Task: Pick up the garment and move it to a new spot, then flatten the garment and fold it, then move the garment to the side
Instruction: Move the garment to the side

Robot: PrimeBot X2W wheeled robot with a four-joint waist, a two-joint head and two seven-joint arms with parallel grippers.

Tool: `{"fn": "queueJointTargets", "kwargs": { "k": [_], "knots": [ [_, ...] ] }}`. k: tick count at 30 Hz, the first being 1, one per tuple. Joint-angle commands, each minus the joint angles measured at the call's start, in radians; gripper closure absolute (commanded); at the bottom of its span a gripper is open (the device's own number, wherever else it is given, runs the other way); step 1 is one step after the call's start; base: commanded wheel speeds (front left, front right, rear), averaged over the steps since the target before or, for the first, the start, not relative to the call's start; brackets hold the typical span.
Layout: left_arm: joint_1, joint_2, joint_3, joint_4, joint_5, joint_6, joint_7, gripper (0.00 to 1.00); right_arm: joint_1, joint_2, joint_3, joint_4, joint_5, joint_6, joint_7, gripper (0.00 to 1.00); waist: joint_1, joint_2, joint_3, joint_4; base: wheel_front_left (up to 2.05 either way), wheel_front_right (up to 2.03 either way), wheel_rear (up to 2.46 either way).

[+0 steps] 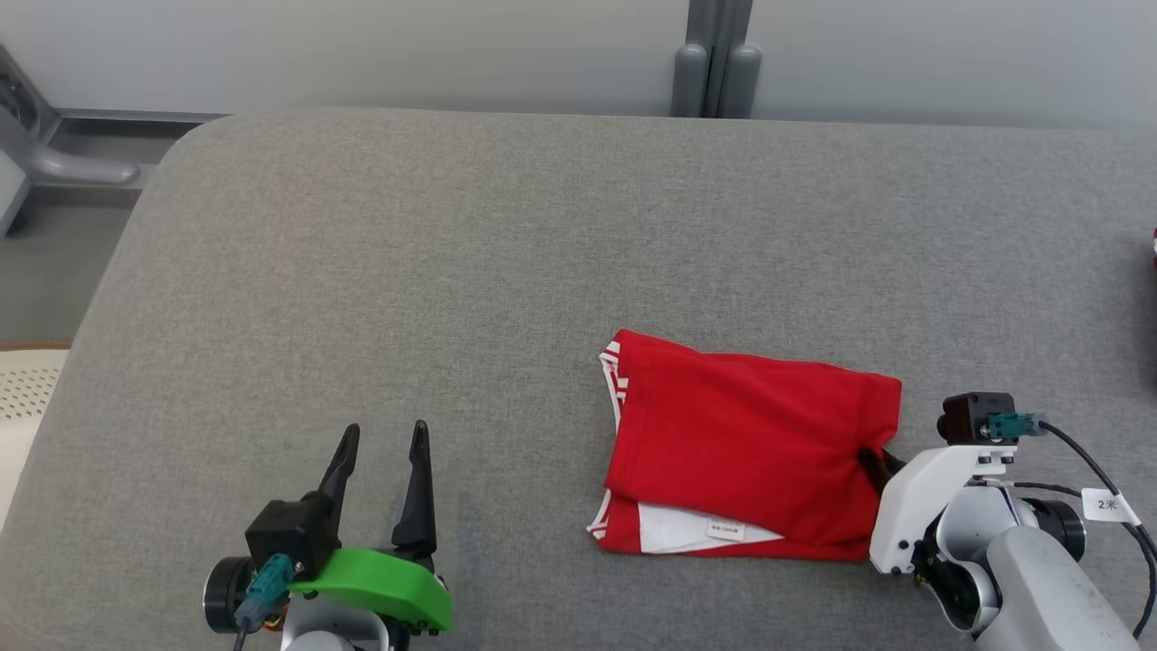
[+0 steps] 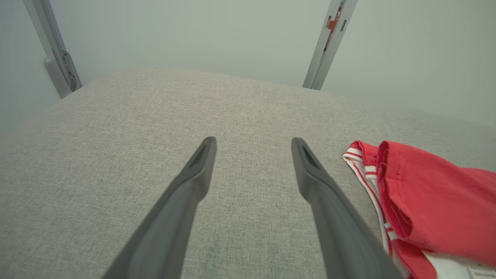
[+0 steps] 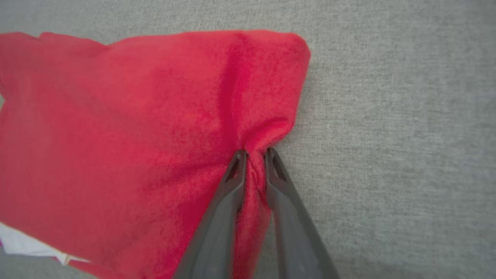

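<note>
The garment (image 1: 741,443) is red with white striped trim and a white inner layer, folded into a rough rectangle on the grey table, right of centre. My right gripper (image 1: 872,461) sits at the garment's right edge. In the right wrist view its two fingers are pinched on a ridge of the red garment (image 3: 155,128), with my right gripper (image 3: 255,153) shut on that fold. My left gripper (image 1: 380,438) rests open at the lower left, apart from the cloth. In the left wrist view my left gripper (image 2: 254,141) stands wide with nothing between, the garment (image 2: 430,197) to its right.
The grey padded table (image 1: 407,253) stretches wide to the left and back. A grey post (image 1: 714,63) stands behind the far edge. A small red-and-dark object (image 1: 1153,253) shows at the right border. A pale perforated surface (image 1: 23,398) lies beyond the table's left edge.
</note>
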Motion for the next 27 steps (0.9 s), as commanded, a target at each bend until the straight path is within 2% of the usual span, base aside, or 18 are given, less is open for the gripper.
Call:
{"fn": "queueJointTargets", "kwargs": {
  "k": [1,8,18,23,27],
  "knots": [
    [0.004,0.006,-0.002,-0.006,0.013,-0.004,-0.002,0.00,-0.009,-0.005,0.006,0.015,0.005,0.000,-0.011,1.00,0.0000,0.0000,-0.002,-0.017,0.00,0.00,0.00],
    [-0.003,0.004,-0.030,-0.019,0.019,-0.010,0.002,0.00,-0.060,-0.041,-0.009,0.028,-0.013,-0.001,-0.064,1.00,0.0000,0.0000,0.007,-0.124,0.00,0.00,0.00],
    [-0.047,0.002,-0.055,-0.032,0.027,-0.011,0.008,0.00,-0.115,-0.124,-0.073,-0.021,-0.053,-0.001,-0.078,1.00,0.0000,0.0000,0.055,-0.389,0.00,0.00,0.00],
    [-0.065,0.017,-0.059,-0.043,0.035,-0.009,0.017,0.00,-0.133,-0.126,-0.100,-0.062,-0.062,-0.001,-0.087,1.00,0.0000,0.0000,0.087,-0.500,0.00,0.00,0.00],
    [-0.078,0.026,-0.064,-0.053,0.041,-0.008,0.029,0.00,-0.139,-0.114,-0.112,-0.085,-0.066,-0.001,-0.096,1.00,0.0000,0.0000,0.107,-0.551,0.00,0.00,0.00]
  ]
}}
